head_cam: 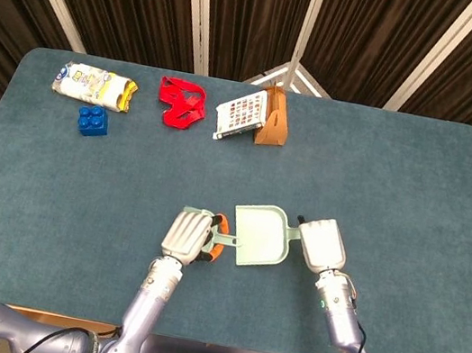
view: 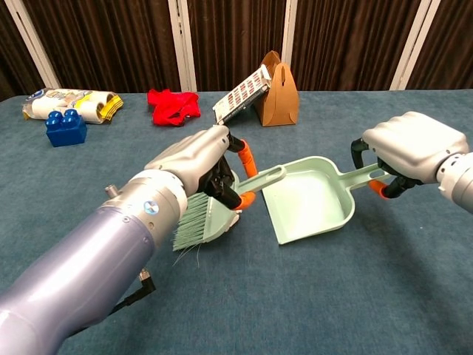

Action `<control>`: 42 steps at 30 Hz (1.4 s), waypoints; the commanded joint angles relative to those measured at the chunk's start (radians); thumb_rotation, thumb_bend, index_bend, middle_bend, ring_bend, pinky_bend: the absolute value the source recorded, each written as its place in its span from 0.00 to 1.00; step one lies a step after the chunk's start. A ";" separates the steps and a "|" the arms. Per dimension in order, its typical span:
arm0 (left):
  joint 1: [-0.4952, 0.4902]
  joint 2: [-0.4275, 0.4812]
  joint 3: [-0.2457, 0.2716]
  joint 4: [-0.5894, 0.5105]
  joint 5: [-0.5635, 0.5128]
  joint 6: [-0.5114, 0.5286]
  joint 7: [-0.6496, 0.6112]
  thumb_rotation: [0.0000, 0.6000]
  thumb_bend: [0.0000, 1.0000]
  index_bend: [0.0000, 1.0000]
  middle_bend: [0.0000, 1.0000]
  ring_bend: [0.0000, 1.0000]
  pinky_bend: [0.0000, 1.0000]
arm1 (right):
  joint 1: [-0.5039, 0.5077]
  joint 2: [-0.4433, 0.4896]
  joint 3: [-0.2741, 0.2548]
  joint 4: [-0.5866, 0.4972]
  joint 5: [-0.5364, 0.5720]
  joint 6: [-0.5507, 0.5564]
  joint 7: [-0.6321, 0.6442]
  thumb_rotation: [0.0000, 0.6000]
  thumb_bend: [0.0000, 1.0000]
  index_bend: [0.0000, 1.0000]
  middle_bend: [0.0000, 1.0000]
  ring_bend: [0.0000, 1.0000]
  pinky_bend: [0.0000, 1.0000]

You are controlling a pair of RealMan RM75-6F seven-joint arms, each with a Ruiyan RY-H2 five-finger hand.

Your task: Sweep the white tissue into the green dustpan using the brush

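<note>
The pale green plastic brush (view: pixel 211 214) is clamped in the left robot hand (view: pixel 203 159), the mint-green plastic dustpan (view: pixel 310 203) in the right robot hand (view: pixel 410 148), near the surface's middle. The crumpled white tissue (view: pixel 234 216) is barely seen, tucked beneath the left robot hand by the bristles, just beside the pan's lip. Should the lip be lifted, the tissue could be pushed underneath.

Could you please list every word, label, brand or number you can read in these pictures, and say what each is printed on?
None can be read.
Snack packet: printing too small and blurred.
Patterned card leaning on the brown holder: rows of marks, too small to read.
Blue block, dustpan, brush: no text visible.
</note>
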 commanded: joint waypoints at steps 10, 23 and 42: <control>-0.014 -0.058 -0.013 0.073 0.039 -0.019 -0.053 1.00 0.66 0.79 1.00 1.00 1.00 | 0.003 -0.012 -0.005 -0.039 0.003 0.001 -0.031 1.00 0.51 0.76 0.96 0.92 0.94; -0.043 -0.137 -0.047 0.157 0.112 -0.040 -0.158 1.00 0.66 0.79 1.00 1.00 1.00 | 0.002 -0.005 -0.004 -0.043 0.011 0.006 -0.041 1.00 0.51 0.76 0.96 0.92 0.94; 0.055 0.055 -0.024 -0.126 0.220 0.025 -0.201 1.00 0.66 0.80 1.00 1.00 1.00 | -0.004 0.014 -0.010 -0.069 0.005 0.014 -0.048 1.00 0.51 0.76 0.96 0.92 0.94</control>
